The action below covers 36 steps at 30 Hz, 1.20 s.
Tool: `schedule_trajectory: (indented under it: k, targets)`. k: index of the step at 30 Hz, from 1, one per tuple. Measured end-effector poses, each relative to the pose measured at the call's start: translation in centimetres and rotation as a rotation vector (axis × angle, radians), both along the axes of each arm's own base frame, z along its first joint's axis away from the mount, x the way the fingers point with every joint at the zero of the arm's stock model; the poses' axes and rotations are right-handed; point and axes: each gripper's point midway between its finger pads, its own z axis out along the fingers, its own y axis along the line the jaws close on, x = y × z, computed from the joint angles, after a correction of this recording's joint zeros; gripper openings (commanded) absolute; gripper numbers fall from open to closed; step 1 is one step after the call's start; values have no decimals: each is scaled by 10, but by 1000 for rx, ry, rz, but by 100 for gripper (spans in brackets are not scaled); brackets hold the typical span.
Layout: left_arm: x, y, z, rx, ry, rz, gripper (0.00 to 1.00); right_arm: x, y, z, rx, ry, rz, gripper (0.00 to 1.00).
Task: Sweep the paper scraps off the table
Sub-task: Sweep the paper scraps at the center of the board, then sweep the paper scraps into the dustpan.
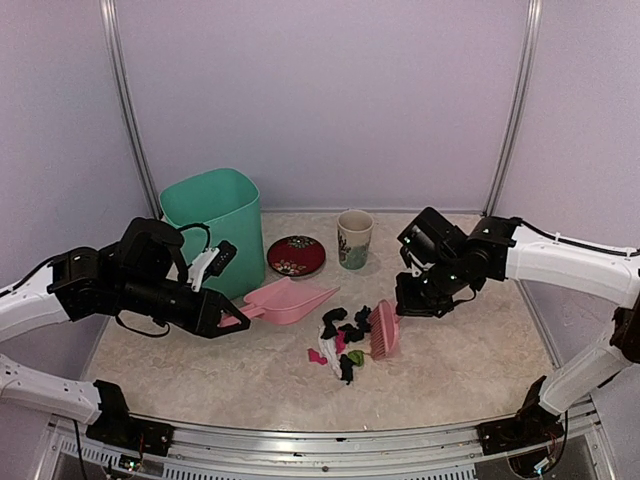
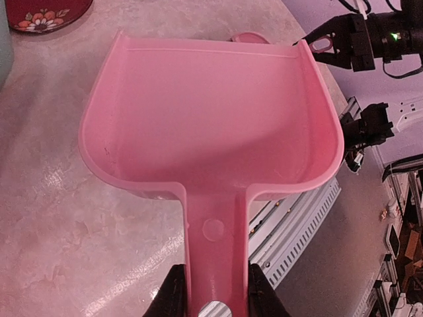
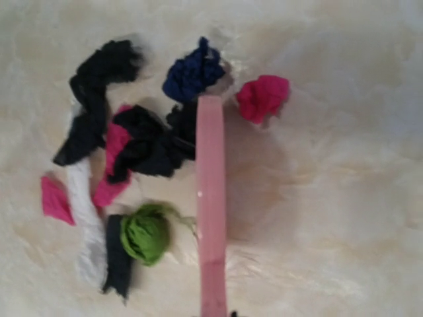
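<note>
The paper scraps, mostly black with pink, white and green bits, lie in a loose pile on the beige table at mid-front. My left gripper is shut on the handle of the pink dustpan, whose mouth points toward the pile from the left. In the left wrist view the dustpan is empty and my fingers clamp its handle. My right gripper holds the pink brush at the pile's right edge. The right wrist view shows the brush edge-on among black, blue, red and green scraps.
A teal bin stands at the back left behind my left arm. A red round plate and a patterned cup stand behind the pile. The metal front rail runs along the near edge.
</note>
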Motion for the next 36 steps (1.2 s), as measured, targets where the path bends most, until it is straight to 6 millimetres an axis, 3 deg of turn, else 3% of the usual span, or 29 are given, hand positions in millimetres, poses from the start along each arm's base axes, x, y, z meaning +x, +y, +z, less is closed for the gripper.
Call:
schedule_trajectory:
  k: [9, 15, 21, 30, 36]
  targets:
    - [-9, -2, -26, 70, 34, 28, 0, 5, -32, 30, -163, -54, 37, 0]
    - [-30, -11, -43, 140, 47, -17, 0, 22, -48, 55, -238, -149, 82, 0]
    - [-61, -12, -57, 218, 42, -69, 0, 38, -58, 46, -368, -187, 168, 0]
    - [-100, -6, -97, 411, 24, -103, 0, 69, -50, 26, -514, -259, 312, 0]
    - [-104, 2, -125, 506, -5, -91, 0, 80, -38, 15, -554, -285, 418, 0]
